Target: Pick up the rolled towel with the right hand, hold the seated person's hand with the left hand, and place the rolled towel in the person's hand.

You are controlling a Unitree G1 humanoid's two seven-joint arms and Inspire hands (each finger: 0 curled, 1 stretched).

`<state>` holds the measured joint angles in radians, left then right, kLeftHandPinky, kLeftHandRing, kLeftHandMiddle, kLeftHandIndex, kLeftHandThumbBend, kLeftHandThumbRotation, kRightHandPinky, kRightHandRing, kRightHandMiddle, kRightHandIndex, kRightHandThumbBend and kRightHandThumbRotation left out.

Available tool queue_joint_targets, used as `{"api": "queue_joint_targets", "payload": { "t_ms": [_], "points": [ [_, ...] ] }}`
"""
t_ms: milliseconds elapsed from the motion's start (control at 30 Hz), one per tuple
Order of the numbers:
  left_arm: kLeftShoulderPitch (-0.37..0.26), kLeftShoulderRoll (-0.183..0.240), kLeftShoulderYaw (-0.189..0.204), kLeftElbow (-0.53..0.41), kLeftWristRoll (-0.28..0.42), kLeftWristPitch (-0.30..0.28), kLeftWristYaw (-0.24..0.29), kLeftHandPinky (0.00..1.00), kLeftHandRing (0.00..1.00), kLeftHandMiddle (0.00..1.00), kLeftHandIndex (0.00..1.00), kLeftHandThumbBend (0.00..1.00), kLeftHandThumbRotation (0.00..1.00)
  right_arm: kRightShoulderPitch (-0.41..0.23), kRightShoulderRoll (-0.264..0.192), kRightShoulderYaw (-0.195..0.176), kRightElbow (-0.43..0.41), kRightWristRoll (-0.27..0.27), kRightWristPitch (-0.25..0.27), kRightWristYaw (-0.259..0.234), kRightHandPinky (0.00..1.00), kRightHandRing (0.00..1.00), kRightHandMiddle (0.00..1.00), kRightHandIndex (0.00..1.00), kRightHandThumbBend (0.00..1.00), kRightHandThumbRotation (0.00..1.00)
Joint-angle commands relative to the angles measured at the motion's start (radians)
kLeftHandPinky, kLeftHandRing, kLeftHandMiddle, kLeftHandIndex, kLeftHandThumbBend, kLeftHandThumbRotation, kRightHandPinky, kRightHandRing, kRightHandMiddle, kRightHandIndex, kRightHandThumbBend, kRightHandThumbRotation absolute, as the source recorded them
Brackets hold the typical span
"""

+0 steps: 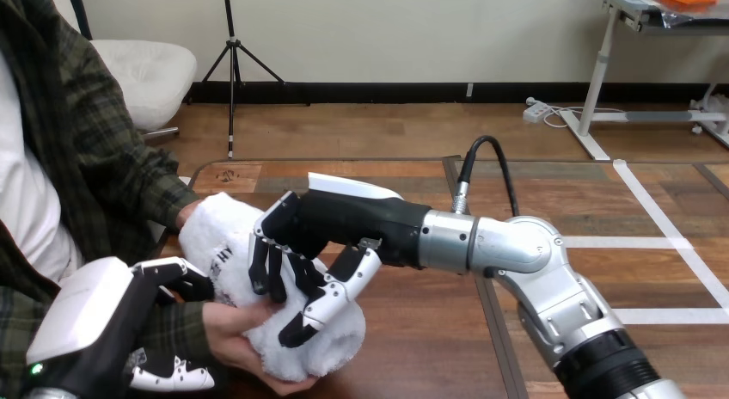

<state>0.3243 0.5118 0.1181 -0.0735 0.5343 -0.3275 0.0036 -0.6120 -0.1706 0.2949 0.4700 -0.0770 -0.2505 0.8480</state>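
Rolled towel [222, 236], white, at about 8 o'clock from the view's centre, with its long axis running from 11 to 5 o'clock. The right hand [344, 218] reaches in from 4 o'clock, with fingers and thumb curled round the towel's middle. The person's lower hand [228, 326] cups the roll from beneath, palm up and touching it. The person's upper hand [185, 215] touches the roll's 11 o'clock end. The left hand [94, 309], at 8 o'clock, has its fingers above and its thumb below the lower hand's wrist, curled round it. Step in hand, as judged: the placing, with the towel already resting in the palm above the table [421, 339]. The next move calls for the right hand's fingers to straighten and let go without dragging the roll. The hand should then draw away toward 3 o'clock while the left hand opens too.
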Motion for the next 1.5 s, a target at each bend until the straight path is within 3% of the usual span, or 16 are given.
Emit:
{"api": "queue_joint_targets", "payload": {
  "t_ms": [0,100,200,333,600,800,1000,1100,1200,1300,1467],
  "points": [
    [-0.018,0.015,-0.009,0.047,0.016,-0.051,0.048,0.62,0.68,0.72,0.74,1.00,0.08,-0.016,-0.040,-0.017,-0.029,0.004,0.002,-0.006,0.35,0.48,0.60,0.63,0.96,0.19],
    [-0.030,0.025,-0.010,0.112,0.022,-0.119,0.097,0.65,0.71,0.77,0.79,1.00,0.16,-0.014,-0.052,-0.023,-0.022,0.008,-0.006,-0.001,0.43,0.56,0.66,0.68,0.96,0.23],
    [-0.034,0.028,-0.011,0.148,0.025,-0.136,0.110,0.69,0.77,0.84,0.87,1.00,0.29,-0.005,-0.067,-0.028,-0.020,0.005,-0.027,-0.012,0.53,0.64,0.72,0.75,0.96,0.29],
    [-0.033,0.022,-0.009,0.190,-0.003,-0.197,0.129,0.73,0.83,0.90,0.92,1.00,0.38,0.020,-0.078,-0.047,-0.029,0.020,-0.030,-0.032,0.60,0.71,0.76,0.78,0.97,0.34],
    [-0.039,0.009,-0.013,0.251,-0.057,-0.290,0.139,0.86,0.96,0.98,0.99,1.00,0.58,0.044,-0.097,-0.080,-0.001,0.052,-0.082,-0.052,0.67,0.79,0.82,0.84,0.97,0.43],
    [-0.062,-0.001,-0.020,0.303,-0.033,-0.373,0.200,0.91,0.99,1.00,1.00,1.00,0.73,0.053,-0.111,-0.104,0.016,0.076,-0.110,-0.065,0.70,0.83,0.85,0.87,0.99,0.52],
    [-0.095,-0.019,-0.038,0.374,-0.039,-0.476,0.241,0.91,1.00,1.00,1.00,1.00,0.81,0.074,-0.131,-0.127,-0.009,0.085,-0.105,-0.085,0.73,0.85,0.87,0.90,1.00,0.57],
    [-0.101,-0.022,-0.053,0.390,-0.068,-0.493,0.216,0.93,1.00,1.00,1.00,1.00,0.85,0.085,-0.139,-0.139,-0.016,0.094,-0.116,-0.094,0.75,0.87,0.88,0.90,1.00,0.59],
    [-0.119,-0.047,-0.070,0.431,-0.116,-0.572,0.218,0.92,1.00,1.00,1.00,1.00,0.85,0.103,-0.145,-0.162,-0.020,0.116,-0.130,-0.100,0.75,0.86,0.88,0.91,1.00,0.60],
    [-0.135,-0.055,-0.079,0.457,-0.160,-0.595,0.192,0.92,1.00,1.00,1.00,1.00,0.85,0.107,-0.147,-0.169,-0.029,0.117,-0.116,-0.109,0.76,0.87,0.88,0.91,1.00,0.60],
    [-0.170,-0.068,-0.090,0.485,-0.139,-0.626,0.206,0.92,1.00,1.00,1.00,1.00,0.89,0.122,-0.147,-0.194,-0.019,0.134,-0.129,-0.126,0.77,0.87,0.88,0.91,1.00,0.60]
  ]
}}
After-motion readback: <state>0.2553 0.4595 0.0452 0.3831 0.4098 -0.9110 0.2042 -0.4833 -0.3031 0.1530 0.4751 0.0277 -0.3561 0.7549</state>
